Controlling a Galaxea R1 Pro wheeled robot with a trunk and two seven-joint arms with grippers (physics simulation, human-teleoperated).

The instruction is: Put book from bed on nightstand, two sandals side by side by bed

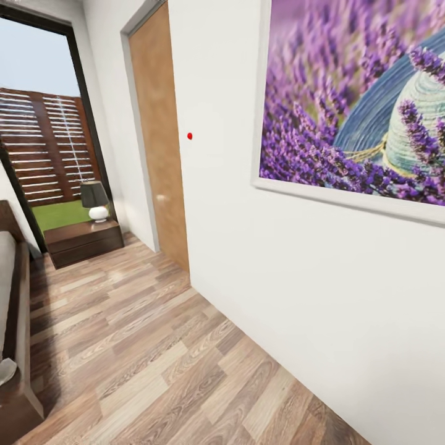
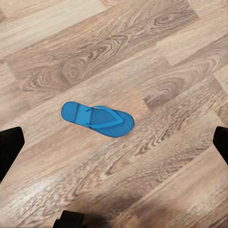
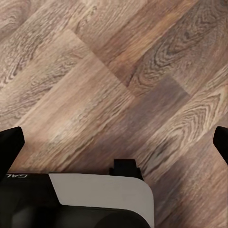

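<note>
A blue sandal [image 2: 97,118] lies flat, strap up, on the wood-plank floor [image 2: 156,52] under the left claw [image 2: 114,142], whose dark fingertips [image 2: 9,149] stand spread at the frame's sides, the sandal's long axis running across the gap between them. The right claw [image 3: 114,145] hangs likewise spread over bare planks, above a black-and-white robot part [image 3: 95,199] bearing the partial letters "GAL". In the head view, the bed [image 1: 15,321] edges the floor's left side, with a lavender picture [image 1: 358,99] on the white wall, a brown door [image 1: 162,136] beyond, and farthest a nightstand [image 1: 83,241] carrying a lamp [image 1: 94,201] by the glass door [image 1: 43,123].
</note>
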